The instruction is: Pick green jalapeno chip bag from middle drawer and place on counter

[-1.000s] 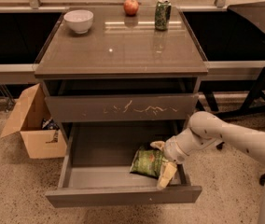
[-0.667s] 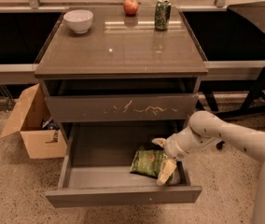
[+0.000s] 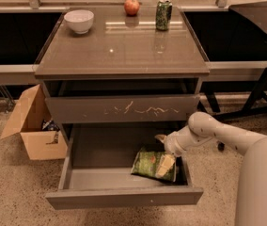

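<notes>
Since the green jalapeno chip bag [image 3: 147, 163] lies at four o'clock in the open middle drawer [image 3: 124, 197], long axis nine to three, the gripper [image 3: 163, 151] sits at its three o'clock end. Its fingers [image 3: 165, 165] are apart, one across the bag. One bag, one arm; the desk [image 3: 119, 51] bears one bowl [image 3: 79, 20], apple [image 3: 132, 6] and can [image 3: 163, 14].

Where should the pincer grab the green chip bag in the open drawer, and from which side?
Probably from above, at the end of the green jalapeno chip bag beneath the pincer: it lies flat on the floor of the middle drawer.
</notes>
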Controlling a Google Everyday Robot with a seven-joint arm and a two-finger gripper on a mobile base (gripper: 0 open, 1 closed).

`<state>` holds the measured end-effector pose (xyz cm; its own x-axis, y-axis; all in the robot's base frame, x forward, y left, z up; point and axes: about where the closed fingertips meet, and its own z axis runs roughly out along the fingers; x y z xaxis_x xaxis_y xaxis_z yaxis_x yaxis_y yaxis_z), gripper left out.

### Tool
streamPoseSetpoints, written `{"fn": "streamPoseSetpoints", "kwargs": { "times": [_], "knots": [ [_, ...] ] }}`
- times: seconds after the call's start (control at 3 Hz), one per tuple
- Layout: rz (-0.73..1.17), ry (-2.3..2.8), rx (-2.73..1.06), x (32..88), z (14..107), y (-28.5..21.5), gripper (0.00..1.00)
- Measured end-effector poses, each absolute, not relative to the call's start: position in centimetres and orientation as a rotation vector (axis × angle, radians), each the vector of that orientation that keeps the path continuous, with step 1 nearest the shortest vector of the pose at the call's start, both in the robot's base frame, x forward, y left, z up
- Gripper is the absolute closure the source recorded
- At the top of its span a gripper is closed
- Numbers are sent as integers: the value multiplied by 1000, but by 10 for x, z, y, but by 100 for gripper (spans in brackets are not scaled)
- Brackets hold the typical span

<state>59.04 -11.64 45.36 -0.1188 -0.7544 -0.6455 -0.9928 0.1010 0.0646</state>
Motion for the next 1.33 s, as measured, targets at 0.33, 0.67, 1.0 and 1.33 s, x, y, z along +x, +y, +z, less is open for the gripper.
{"fn": "streamPoseSetpoints", "kwargs": {
  "times": [0.33,0.67,1.0,1.33],
  "knots": [
    [705,1976,-1679,608,422,-118,0],
    [715,2000,-1668,616,404,-117,0],
    [739,2002,-1655,620,388,-116,18],
    [753,1983,-1653,619,383,-114,41]
  ]
}}
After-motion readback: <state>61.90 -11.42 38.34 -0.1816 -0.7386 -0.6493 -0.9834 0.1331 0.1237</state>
